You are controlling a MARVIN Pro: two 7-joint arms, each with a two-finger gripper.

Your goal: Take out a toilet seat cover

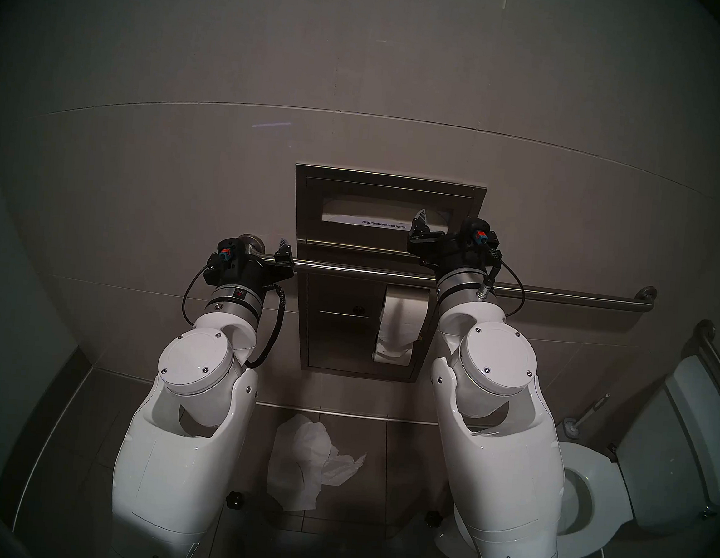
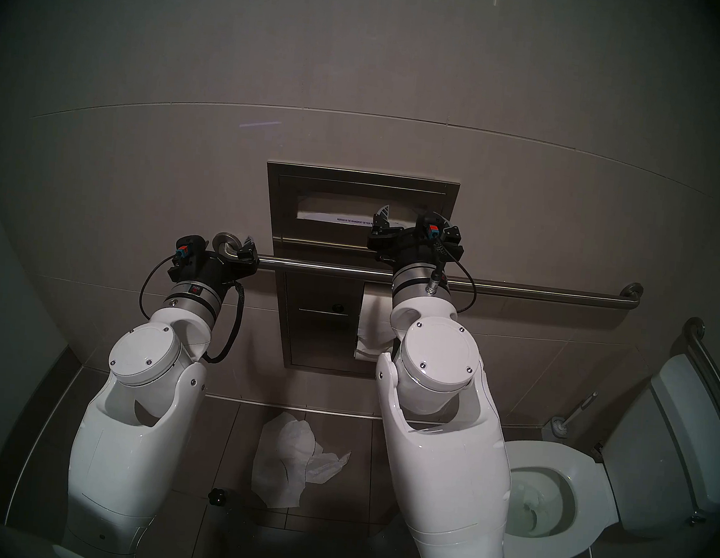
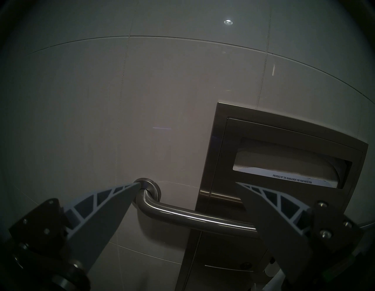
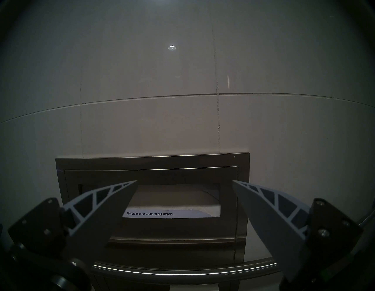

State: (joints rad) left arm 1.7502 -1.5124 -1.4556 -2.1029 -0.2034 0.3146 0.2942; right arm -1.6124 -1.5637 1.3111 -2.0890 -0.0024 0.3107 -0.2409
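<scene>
Tiled floor (image 1: 374, 547), crumpled paper (image 1: 308, 458), tiled wall (image 1: 185, 170)

Head views: the right arm (image 1: 507, 415) covers part of the toilet bowl (image 1: 581, 504) and the right edge of the wall dispenser (image 1: 383, 187); in the right-eye view it also hides part of the paper roll (image 2: 367, 329). The left gripper (image 1: 265, 250) blocks the grab bar's (image 1: 565, 295) left end. The slot label (image 1: 382, 224) is too small to read there. The tank (image 1: 700, 432) is cut by the dark rim.

Right wrist view: a finger (image 4: 101, 211) hides the slot's left part; how far the seat cover (image 4: 174, 200) reaches inside cannot be told.

Left wrist view: the slot's (image 3: 292, 162) lower right corner lies above a finger (image 3: 269, 207).
</scene>
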